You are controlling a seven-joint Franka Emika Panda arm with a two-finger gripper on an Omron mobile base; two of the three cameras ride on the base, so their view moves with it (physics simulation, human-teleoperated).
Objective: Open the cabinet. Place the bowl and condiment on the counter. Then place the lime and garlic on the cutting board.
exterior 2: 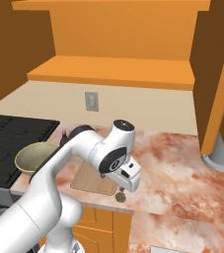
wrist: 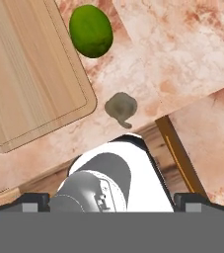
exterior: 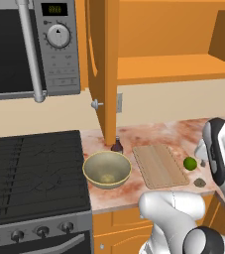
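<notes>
Your gripper (wrist: pixel 111 202) hangs over the counter (wrist: pixel 182 44) edge, fingers (wrist: pixel 32 201) spread wide and holding nothing. Nearest ahead of them lies the garlic (wrist: pixel 120 106), a small lump, so centre it between the pads and descend straight before closing. Beyond it sits the lime (wrist: pixel 91 30), just beside the cutting board (wrist: pixel 29 69). Both are still off the board.

The cabinet (exterior: pixel 104 74) door is swung open. On the marbled bench (exterior: pixel 153 133), the olive bowl (exterior: pixel 107 169) is set upright left of the bare tan cutting board (exterior: pixel 158 165), with the brown bottle (exterior: pixel 116 145) just behind it. The green lime (wrist: pixel 91 30) and grey garlic (wrist: pixel 121 107) are seen beside the board, off it.
</notes>
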